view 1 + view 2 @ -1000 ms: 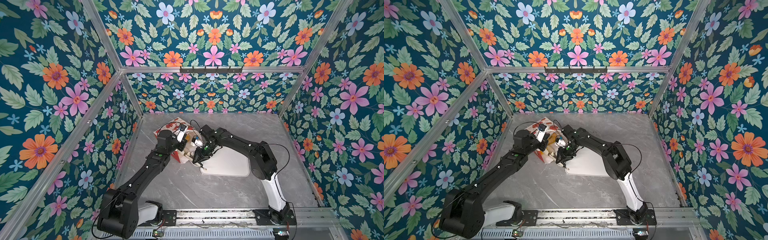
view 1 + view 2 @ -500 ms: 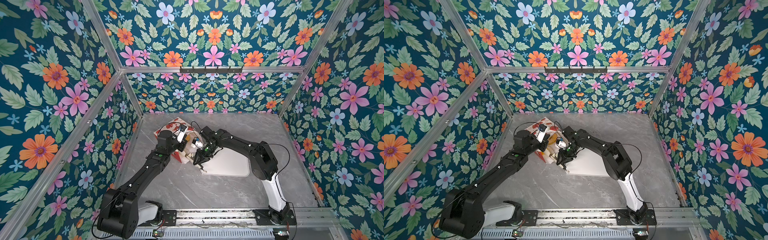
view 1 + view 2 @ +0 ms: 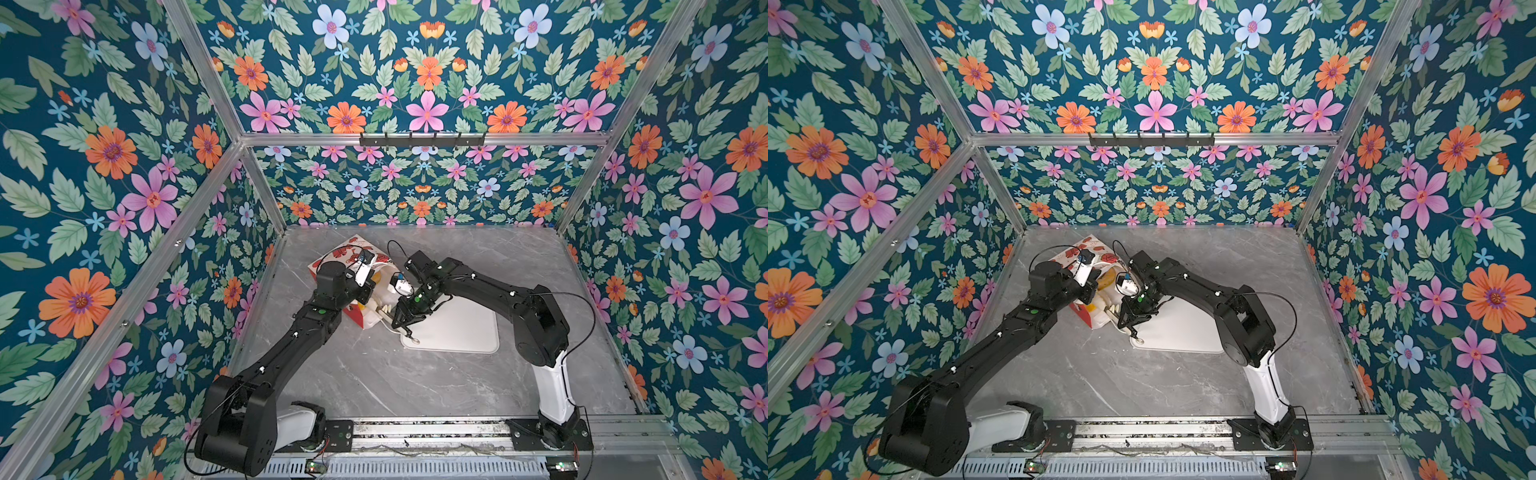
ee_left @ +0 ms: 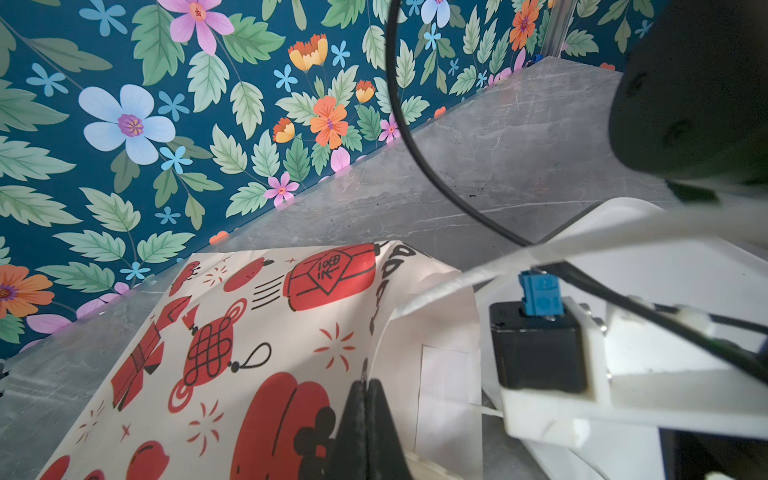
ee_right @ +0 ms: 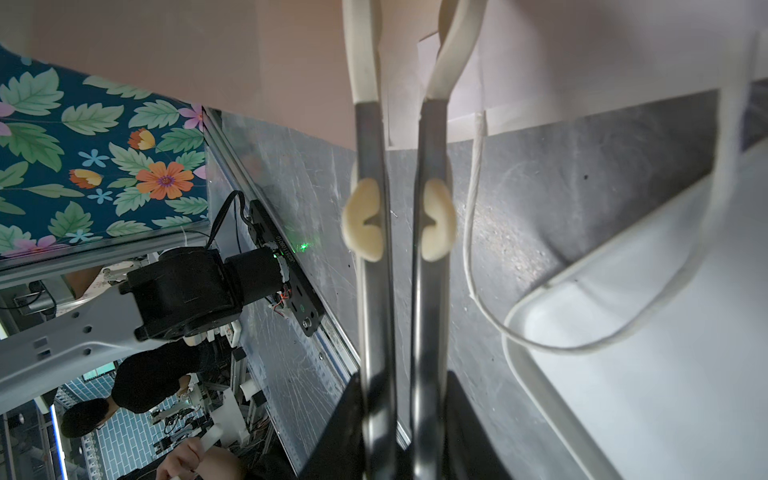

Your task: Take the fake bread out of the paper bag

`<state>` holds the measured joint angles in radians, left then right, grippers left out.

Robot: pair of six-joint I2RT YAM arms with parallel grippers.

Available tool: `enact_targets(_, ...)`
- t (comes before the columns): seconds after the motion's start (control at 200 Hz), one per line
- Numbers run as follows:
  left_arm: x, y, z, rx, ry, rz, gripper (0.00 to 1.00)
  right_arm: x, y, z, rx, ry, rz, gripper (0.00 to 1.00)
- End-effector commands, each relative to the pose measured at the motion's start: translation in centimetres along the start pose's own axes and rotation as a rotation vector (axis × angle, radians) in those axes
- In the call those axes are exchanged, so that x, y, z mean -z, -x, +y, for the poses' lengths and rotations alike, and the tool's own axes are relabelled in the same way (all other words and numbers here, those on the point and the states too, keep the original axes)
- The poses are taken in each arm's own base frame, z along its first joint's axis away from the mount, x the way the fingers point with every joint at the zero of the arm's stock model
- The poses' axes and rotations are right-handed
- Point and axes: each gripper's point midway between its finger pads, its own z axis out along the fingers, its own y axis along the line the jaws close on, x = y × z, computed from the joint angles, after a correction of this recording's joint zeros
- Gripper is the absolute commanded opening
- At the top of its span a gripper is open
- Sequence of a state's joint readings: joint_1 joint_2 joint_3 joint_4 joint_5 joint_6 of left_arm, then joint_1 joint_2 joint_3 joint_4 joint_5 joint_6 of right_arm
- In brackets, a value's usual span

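In the left pincer (image 4: pixel 365 390) lies the paper bag (image 4: pixel 249 332).

The mouth of the paper bag (image 3: pixel 338 254) was crowded. The left gripper (image 4: pixel 368 388) pinched its upper edge, and the tips of the tongs in the right gripper (image 3: pixel 385 309) reached into the opening. A cord handle (image 5: pixel 471 249) looped over the corner of the white tray (image 3: pixel 469 336). The grey table (image 3: pixel 415 386) lay bare in front and at the right rear.
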<state>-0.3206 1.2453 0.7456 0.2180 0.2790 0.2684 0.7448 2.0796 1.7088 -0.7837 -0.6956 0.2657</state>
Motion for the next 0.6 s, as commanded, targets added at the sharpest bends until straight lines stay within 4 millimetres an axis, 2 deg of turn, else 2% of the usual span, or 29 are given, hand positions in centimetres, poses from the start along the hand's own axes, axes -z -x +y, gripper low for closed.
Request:
enact_targets(0.0, 0.1, 0.7, 0.6, -0.008, 0.033, -0.031, 0.00, 0.6, 0.3, 0.1, 0.014, -0.002, -0.027, 0.00)
enact_targets(0.405, 0.0, 0.6, 0.7, -0.007, 0.043, -0.031, 0.00, 2.5, -0.9, 0.2, 0.009, -0.023, -0.059, 0.00)
enact_targets(0.55, -0.1, 0.6, 0.8, -0.007, 0.044, -0.032, 0.00, 1.8, -1.2, -0.7, -0.019, -0.030, -0.042, 0.00)
enact_targets(0.595, -0.1, 0.5, 0.8, -0.009, 0.042, -0.031, 0.00, 1.7, -1.1, -0.7, -0.025, -0.029, -0.043, 0.05)
